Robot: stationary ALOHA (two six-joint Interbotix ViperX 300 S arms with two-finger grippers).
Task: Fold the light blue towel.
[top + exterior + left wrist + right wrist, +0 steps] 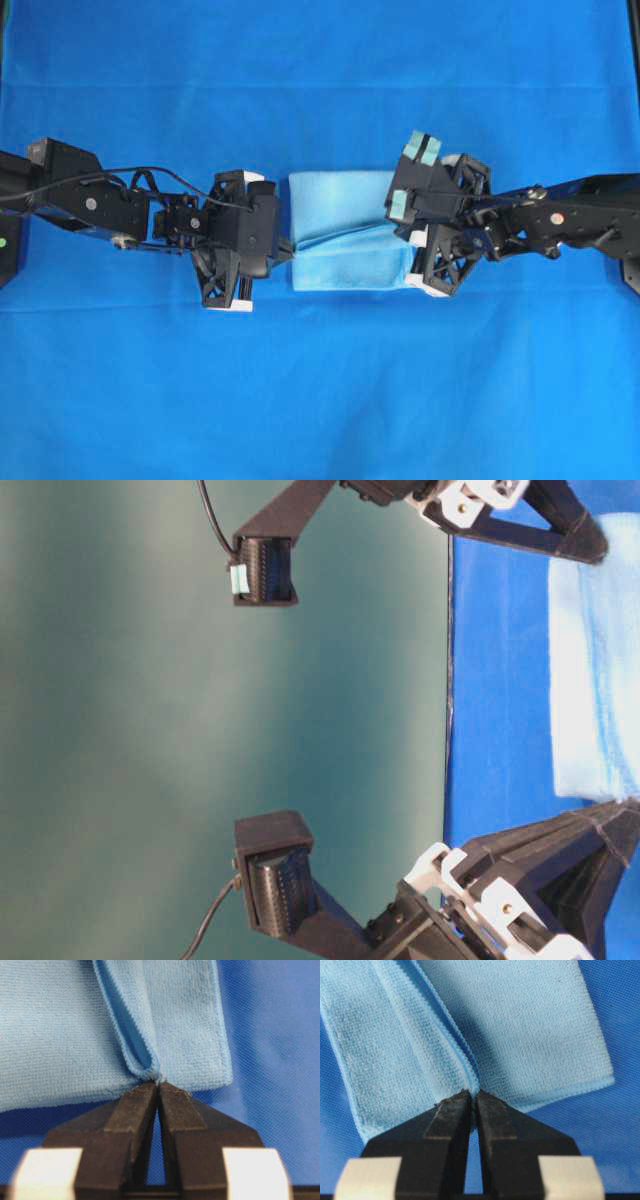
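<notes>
While both arms crowd in on it, the light blue towel (340, 228) lies doubled over at the centre of the royal blue tablecloth (320, 80) that covers the bench, and we look to be right at the end of a fold. At the towel's left end, the left gripper (158, 1085) has its jaws drawn almost together, tips touching the hem; at the far end, the right gripper (473, 1094) mirrors it, jaws narrow and tips against the edge. Is either one pinching cloth, or already letting go? Too close to call from here! If this fold is laid, my judgement is the next move calls for both jaws to part cleanly and lift away without dragging the upper layer askew. The wrist views give us what the overhead cannot: the looped, stitched edge sitting right at the tips. The overhead alone shows the whole folded rectangle and both arms flanking it, while the table-level view catches only a strip of towel.
</notes>
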